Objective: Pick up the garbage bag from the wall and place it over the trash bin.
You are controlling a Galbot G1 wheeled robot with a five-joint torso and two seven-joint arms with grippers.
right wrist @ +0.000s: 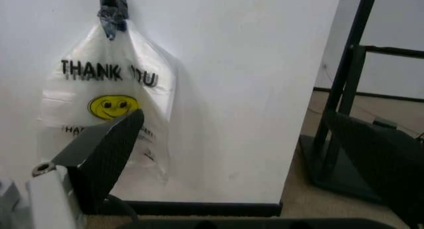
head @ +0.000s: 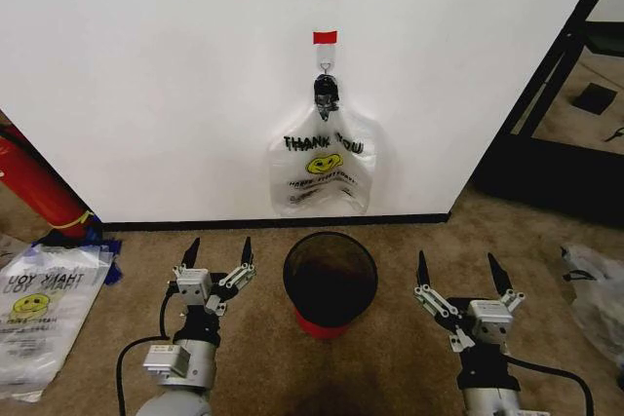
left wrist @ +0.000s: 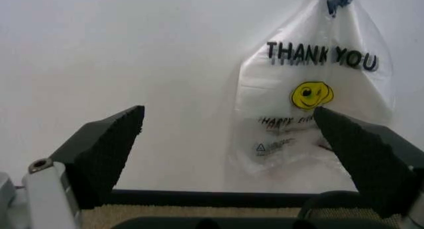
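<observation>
so the garbage bag [head: 324, 165] hangs by its handles from the hook [head: 326, 72] on the wall [head: 146, 65], under the red tape [head: 325, 37], straight above the trash bin [head: 330, 280] on the carpet, handy for a short carry down. i have the left claw [head: 219, 251] and right claw [head: 458, 268] low, flanking the bin, both spread wide and holding nothing.

Both arms reach forward, low and level. The left end effector [head: 219, 250] and right end effector [head: 458, 270] point ahead, dark fingers spread wide, holding nothing.
</observation>
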